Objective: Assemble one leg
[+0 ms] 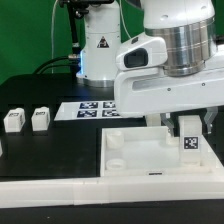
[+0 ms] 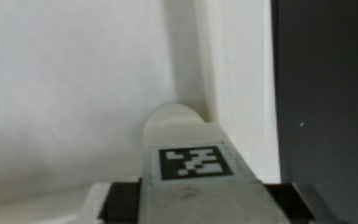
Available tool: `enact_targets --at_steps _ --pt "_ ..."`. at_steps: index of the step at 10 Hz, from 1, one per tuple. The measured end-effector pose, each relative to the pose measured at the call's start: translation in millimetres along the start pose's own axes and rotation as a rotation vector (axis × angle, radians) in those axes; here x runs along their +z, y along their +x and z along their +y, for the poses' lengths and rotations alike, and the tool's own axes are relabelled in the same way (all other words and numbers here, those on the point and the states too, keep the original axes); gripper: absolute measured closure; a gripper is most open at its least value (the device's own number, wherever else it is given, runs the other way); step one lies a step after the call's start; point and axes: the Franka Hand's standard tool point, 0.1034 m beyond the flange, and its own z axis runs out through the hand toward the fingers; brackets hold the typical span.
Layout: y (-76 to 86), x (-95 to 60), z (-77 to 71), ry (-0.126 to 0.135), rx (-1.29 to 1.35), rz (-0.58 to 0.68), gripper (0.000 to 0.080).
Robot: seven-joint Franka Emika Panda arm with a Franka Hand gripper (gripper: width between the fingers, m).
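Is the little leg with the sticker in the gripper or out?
In. The leg sits clamped inside the gripper, as the wrist view shows.

We see the leg (image 1: pixel 189 141), a small white block with a black-and-white square marker on its face, standing upright at about four o'clock in the exterior view. The gripper (image 1: pixel 189 126) clasps it, rounded end pointing away.
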Motion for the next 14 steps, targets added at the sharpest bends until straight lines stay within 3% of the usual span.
enact_targets --at_steps 2,4,6,7,10,12,14 --pt "1.1 -0.6 -1.8 0.011 0.363 0.005 0.0505" --pt "0.1 2.6 -3.9 0.044 0.734 0.012 0.0505" --pt "-2.1 4.6 -12.6 0.091 1.063 -0.009 0.0505" --pt "-3.1 5.1 -18.7 0.101 1.201 -0.011 0.0505" --pt "-2.9 5.2 -18.8 0.107 1.247 -0.017 0.0505" --pt "-3.4 5.9 -18.0 0.103 1.129 -0.013 0.0202" --pt "-2.9 6.5 -13.9 0.096 0.954 -0.006 0.0159"
